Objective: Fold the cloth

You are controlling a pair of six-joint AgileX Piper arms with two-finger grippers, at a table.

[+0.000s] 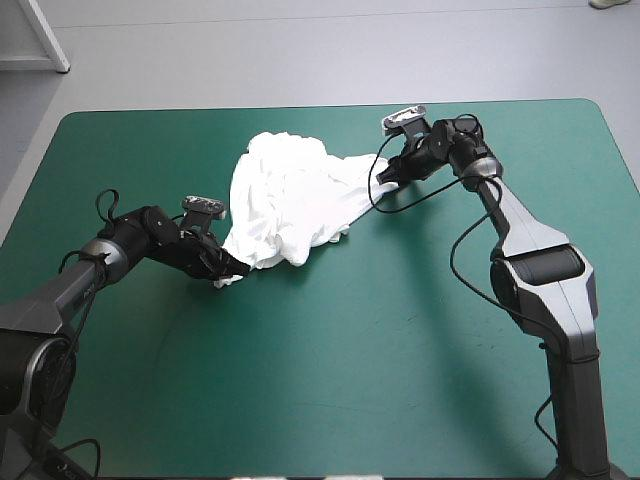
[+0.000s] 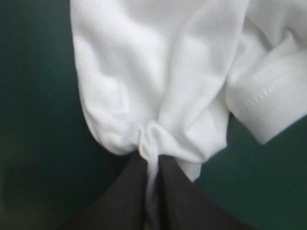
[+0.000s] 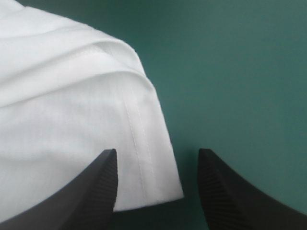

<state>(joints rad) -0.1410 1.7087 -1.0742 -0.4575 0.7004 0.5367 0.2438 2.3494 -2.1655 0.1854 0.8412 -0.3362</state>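
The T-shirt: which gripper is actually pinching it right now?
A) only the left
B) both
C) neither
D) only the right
A: the left gripper is shut on a bunched bit of the T-shirt, while the right gripper stands open, with a hemmed edge lying loose between its fingers.

bright even overhead light; soft shadows on teal-green cover (image 1: 300, 380); t-shirt (image 1: 290, 195) nearly washed out.
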